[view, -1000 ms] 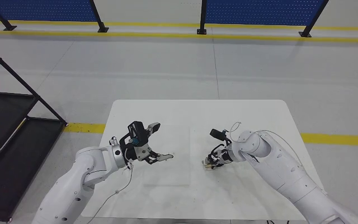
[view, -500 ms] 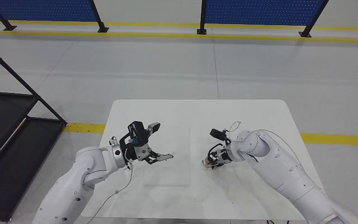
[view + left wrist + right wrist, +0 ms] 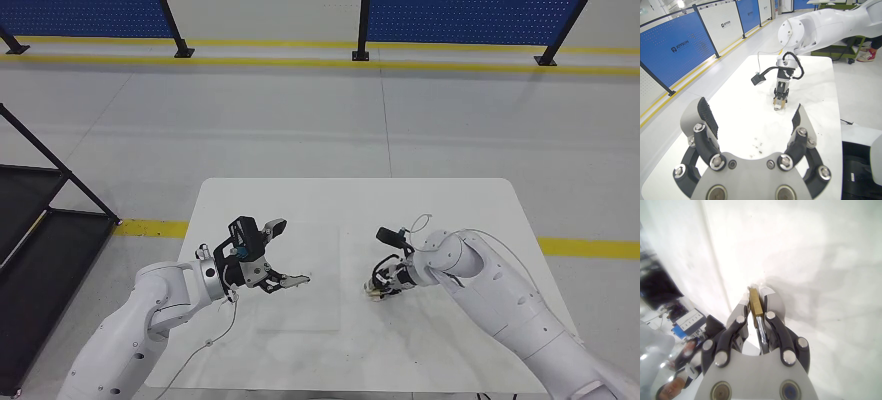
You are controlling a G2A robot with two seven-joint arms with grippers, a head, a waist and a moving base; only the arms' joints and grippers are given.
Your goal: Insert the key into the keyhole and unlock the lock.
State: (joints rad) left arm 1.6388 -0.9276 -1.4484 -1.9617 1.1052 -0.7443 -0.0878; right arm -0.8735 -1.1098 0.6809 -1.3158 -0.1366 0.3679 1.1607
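A brass padlock (image 3: 755,303) with a silver shackle (image 3: 761,330) is pinched between the fingers of my right gripper (image 3: 755,294), which points down at the white table (image 3: 440,200) right of centre. From across the table the right gripper (image 3: 779,103) holds the padlock (image 3: 778,103) just at the tabletop; a small silver part (image 3: 776,108) under it is too small to identify. My left gripper (image 3: 751,115) hovers over the table's left-centre, open, with nothing between its ridged pads (image 3: 705,113). In the top view the left gripper (image 3: 290,281) faces the right gripper (image 3: 373,290).
Several tiny dark specks (image 3: 757,145) lie on the table under the left gripper. A black rack (image 3: 30,230) stands on the floor left of the table. Bare tabletop separates the two grippers. A cable (image 3: 759,58) loops off the right wrist.
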